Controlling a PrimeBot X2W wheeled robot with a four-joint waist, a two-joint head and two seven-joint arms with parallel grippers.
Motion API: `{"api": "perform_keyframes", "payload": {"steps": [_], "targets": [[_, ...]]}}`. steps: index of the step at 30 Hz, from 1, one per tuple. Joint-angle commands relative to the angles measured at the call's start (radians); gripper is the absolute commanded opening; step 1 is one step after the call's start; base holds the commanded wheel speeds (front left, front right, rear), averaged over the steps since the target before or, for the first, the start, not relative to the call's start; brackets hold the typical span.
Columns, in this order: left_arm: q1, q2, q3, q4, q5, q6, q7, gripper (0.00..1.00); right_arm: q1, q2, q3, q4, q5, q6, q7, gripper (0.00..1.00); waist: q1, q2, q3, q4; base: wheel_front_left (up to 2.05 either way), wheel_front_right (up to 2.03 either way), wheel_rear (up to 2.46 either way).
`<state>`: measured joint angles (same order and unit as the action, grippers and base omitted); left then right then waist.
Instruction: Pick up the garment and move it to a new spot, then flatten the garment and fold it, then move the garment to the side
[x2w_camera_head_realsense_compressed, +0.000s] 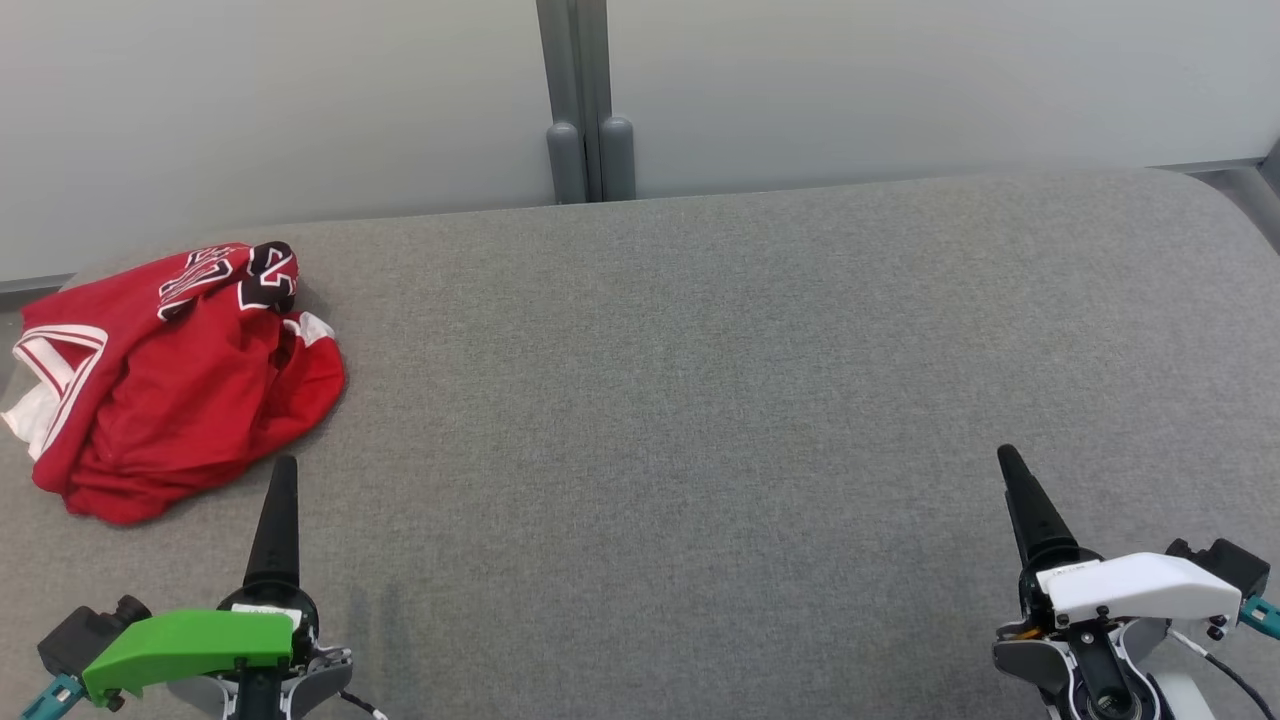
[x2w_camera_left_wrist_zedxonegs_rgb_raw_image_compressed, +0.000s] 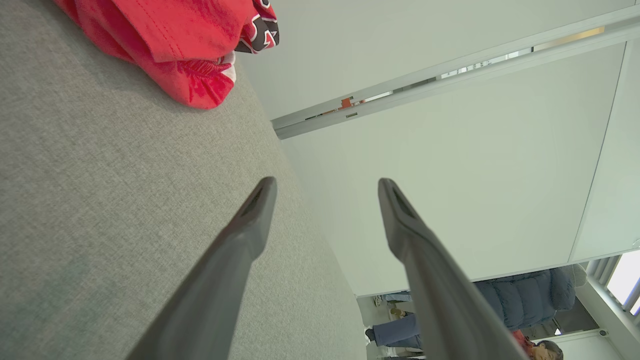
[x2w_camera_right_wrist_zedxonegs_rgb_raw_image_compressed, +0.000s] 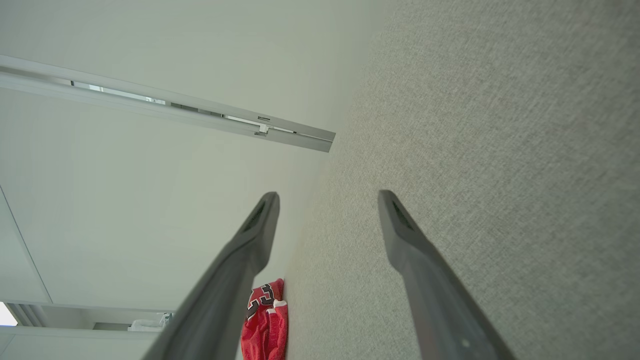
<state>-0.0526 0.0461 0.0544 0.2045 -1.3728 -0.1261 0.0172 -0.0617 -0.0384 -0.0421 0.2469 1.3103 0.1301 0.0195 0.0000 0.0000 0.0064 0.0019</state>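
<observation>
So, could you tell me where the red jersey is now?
The jersey lies crumpled at the table's left in the head view, just beyond the left tool.

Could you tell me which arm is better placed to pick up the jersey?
Left: the left tool, open, is close to the jersey; the right tool is far off.

The grey surface (x2w_camera_head_realsense_compressed: 700, 400) lies open across its middle, its whole right half and along the near edge, with wide room to pass. The one obstacle on it is the crumpled red garment (x2w_camera_head_realsense_compressed: 170, 380), heaped at the far left corner and reaching the left edge. Just behind the far edge a pale wall (x2w_camera_head_realsense_compressed: 900, 80) and a grey post (x2w_camera_head_realsense_compressed: 590, 150) block any reach beyond.
</observation>
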Motion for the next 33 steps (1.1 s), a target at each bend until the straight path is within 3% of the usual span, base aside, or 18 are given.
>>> {"api": "perform_keyframes", "payload": {"steps": [1, 12, 33], "targets": [[-0.007, 0.005, 0.002, -0.028, 0.05, -0.002, -0.011, 1.0, -0.01, -0.006, 0.009, -0.025, -0.049, 0.0, -0.012, 1.0, 0.0, 0.0, 0.0, 0.0, 0.0, 0.0, 0.0], [0.014, 0.001, 0.007, -0.065, 0.275, -0.002, -0.054, 1.0, -0.002, -0.007, 0.064, -0.048, -0.307, 0.0, -0.056, 1.0, 0.0, 0.0, -0.001, 0.0, 0.0, 0.0, 0.0], [0.041, 0.003, -0.069, -0.126, 0.622, 0.018, -0.123, 1.0, 0.009, -0.009, 0.128, -0.087, -0.616, 0.001, -0.126, 1.0, 0.0, 0.0, -0.001, 0.009, 0.0, 0.0, 0.0]]}}
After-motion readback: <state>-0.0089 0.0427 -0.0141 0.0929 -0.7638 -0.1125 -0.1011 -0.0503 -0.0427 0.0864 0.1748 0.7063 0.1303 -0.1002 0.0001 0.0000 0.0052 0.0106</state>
